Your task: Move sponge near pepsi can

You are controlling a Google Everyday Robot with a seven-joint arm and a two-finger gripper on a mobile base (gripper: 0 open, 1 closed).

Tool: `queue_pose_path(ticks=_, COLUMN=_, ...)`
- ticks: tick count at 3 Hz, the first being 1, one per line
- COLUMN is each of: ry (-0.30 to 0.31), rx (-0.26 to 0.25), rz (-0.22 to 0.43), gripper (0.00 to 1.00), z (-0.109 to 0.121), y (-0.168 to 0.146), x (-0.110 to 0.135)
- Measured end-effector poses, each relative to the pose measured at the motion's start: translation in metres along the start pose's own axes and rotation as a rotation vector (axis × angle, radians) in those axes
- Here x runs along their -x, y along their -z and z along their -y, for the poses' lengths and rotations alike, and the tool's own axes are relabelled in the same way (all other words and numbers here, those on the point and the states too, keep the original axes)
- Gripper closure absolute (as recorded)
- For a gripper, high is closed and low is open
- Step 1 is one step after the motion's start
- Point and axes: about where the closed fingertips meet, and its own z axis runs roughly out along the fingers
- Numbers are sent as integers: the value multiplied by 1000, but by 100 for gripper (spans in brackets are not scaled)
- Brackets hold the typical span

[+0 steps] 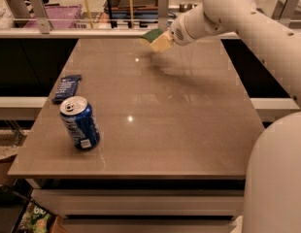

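The gripper [166,39] hangs over the far edge of the smooth brown bench [179,130]. Its jaws are all but buried between the white wrist and the pale yellow foam sponge with a dark green top [158,39] that they clasp, and the sponge's right end is covered too. The white robot arm [257,28] runs off the top and right edges. The rounded white upper part of the arm, cropped at right and bottom, covers the bench's near right corner. Print on the white patch of the blue aluminium pepsi can [80,123] and on the flat dark blue packet [67,88] is too small to read. A green printed bag [36,220] is cut by the bottom edge.
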Motion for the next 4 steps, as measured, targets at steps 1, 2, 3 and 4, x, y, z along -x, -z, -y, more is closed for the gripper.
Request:
queue_pose_path(ticks=1, ry=19, rx=10, rz=4, gripper=100, z=-3, y=20, x=-1)
queue_pose_path(ticks=2, ry=45, rx=54, rz=37, gripper=100, z=-4, y=43, x=-7)
queue_pose_path(ticks=3, ry=66, rx=84, rz=66, gripper=100, z=-6, y=69, x=-15)
queue_pose_path(ticks=4, ry=81, rx=118, rz=71, gripper=100, z=-12, y=92, x=-25)
